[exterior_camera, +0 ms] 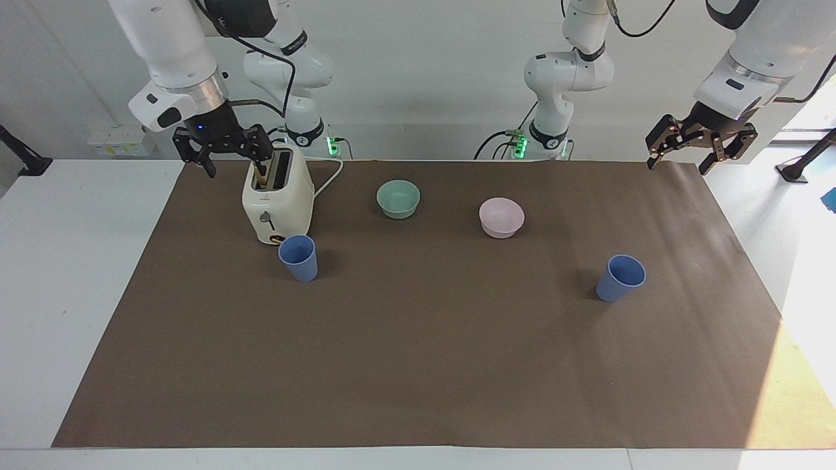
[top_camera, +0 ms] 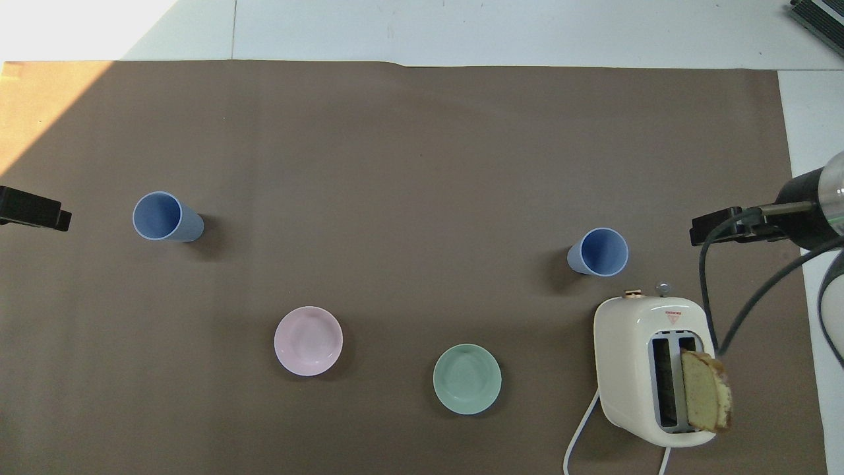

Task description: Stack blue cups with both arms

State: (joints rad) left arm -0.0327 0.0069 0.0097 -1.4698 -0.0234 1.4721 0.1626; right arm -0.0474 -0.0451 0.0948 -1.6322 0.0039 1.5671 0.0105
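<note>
Standing upright and well apart on the brown mat, one blue cup sits just beside the toaster and the other blue cup toward the left arm's end. We judge them light, stiff and smooth, best pinched across the rim wall. Our left gripper and right gripper both hang spread and empty.
</note>
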